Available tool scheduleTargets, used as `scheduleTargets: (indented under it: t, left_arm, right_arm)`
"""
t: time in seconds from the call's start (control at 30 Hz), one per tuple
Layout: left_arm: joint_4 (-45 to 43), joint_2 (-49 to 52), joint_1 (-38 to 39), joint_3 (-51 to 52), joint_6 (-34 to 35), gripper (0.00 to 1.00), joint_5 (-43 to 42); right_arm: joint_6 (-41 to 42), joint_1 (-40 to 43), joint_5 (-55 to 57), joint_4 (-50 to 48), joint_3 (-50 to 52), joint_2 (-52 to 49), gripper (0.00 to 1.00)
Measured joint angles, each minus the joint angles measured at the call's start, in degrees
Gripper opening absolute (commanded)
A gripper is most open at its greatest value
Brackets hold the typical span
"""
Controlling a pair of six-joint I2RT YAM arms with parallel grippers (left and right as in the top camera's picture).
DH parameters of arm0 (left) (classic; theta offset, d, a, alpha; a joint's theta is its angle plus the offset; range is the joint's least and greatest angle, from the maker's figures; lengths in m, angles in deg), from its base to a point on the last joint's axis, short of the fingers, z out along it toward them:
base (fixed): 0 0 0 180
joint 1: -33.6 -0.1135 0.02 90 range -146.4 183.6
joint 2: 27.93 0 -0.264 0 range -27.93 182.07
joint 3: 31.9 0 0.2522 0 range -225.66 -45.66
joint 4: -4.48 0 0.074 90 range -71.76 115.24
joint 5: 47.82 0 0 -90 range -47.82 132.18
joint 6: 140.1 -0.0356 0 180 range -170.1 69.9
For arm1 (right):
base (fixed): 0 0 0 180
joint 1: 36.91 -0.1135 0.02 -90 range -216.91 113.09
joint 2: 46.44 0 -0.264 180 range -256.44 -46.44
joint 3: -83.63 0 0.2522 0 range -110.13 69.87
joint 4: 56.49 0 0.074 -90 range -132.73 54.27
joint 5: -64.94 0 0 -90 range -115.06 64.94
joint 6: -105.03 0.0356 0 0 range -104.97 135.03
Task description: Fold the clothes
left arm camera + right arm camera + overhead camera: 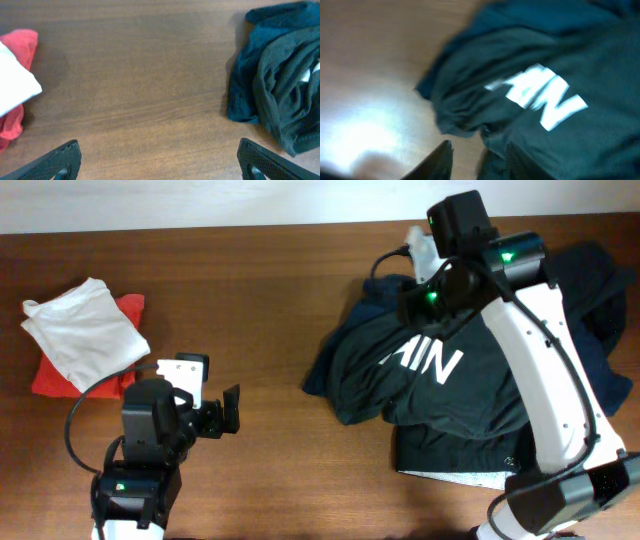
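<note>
1. Black T-shirt (440, 375) with white block letters: crumpled on the right half of the surface (270, 290), heaped over a navy garment (318, 378) and other dark clothes.
2. Far left, well apart from that heap: a white garment (78, 330) lying on a red garment (128, 308).
3. Probably soft, light and limp, with no stiffness to keep a shape and prone to sag and bunch once lifted. Best pinched at a single layer along a hem, sleeve edge or shoulder seam, not in the bunched middle. Likely to drag the clothes beneath along.
4. Left gripper (228, 412): fingers (62, 160) spread wide, holding nothing, over bare wood between the two piles.
5. Right gripper (477, 160): over the T-shirt's edge where it meets bare wood. Fingers (441, 159) seemingly apart with nothing between, though heavily blurred.
6. Overhead only: whole layout, both arms, the left pile complete. Left wrist only: the heap's folds and the navy cloth's bluish tint from low down. Right wrist only: lettering close up, smeared.
</note>
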Motion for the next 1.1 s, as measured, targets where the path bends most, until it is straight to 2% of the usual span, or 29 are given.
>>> scheduleTargets:
  t: [0.23,0.4,0.47,0.6,0.8,0.87,0.9,0.93,0.97,1.0,1.03,1.1]
  left_arm:
    - [-5.25,3.67,0.02,0.00,0.85,0.99,-6.51]
    - [-9.20,16.59,5.01,-0.11,2.67,0.99,-10.88]
    - [-13.16,26.05,10.86,-0.28,3.32,0.99,-11.72]
    - [-24.28,37.33,19.63,-0.55,12.04,0.99,-12.46]
    - [-34.95,45.94,29.27,-0.55,25.64,0.99,-12.90]
    - [-37.29,48.54,30.69,-0.55,28.87,0.89,-12.87]
    - [-37.92,49.11,30.97,-0.55,29.42,0.73,-12.85]
    - [-39.08,49.62,31.21,-0.55,29.99,0.49,-12.85]
    - [-40.17,50.29,31.41,-0.55,30.71,0.34,-12.85]
    - [-41.42,50.90,31.54,-0.52,30.95,0.11,-12.85]
    - [-42.86,51.45,31.69,-0.55,31.23,0.00,-12.85]
    - [-45.90,51.74,32.00,-0.55,31.61,0.00,-12.85]
  right_arm:
    - [3.21,5.95,5.20,3.74,1.03,-0.07,0.63]
    - [4.35,12.24,5.79,4.31,6.51,-0.20,0.66]
    - [4.46,15.28,5.81,4.92,8.37,-0.20,0.67]
    - [4.44,17.86,5.90,5.53,8.74,-0.20,0.67]
    - [4.42,18.05,5.97,6.03,8.81,-0.20,0.67]
    - [4.44,18.05,5.97,6.23,8.81,-0.20,0.67]
    - [4.44,18.05,5.97,6.21,8.81,-0.20,0.67]
    - [4.42,18.05,5.97,6.21,8.81,-0.17,0.67]
    - [4.44,18.05,5.97,6.23,8.81,-0.20,0.67]
    - [4.44,18.05,5.99,6.21,8.81,-0.17,0.67]
    - [4.42,18.05,5.97,6.23,8.81,-0.20,0.67]
    - [4.44,18.05,5.97,6.25,8.81,-0.20,0.67]
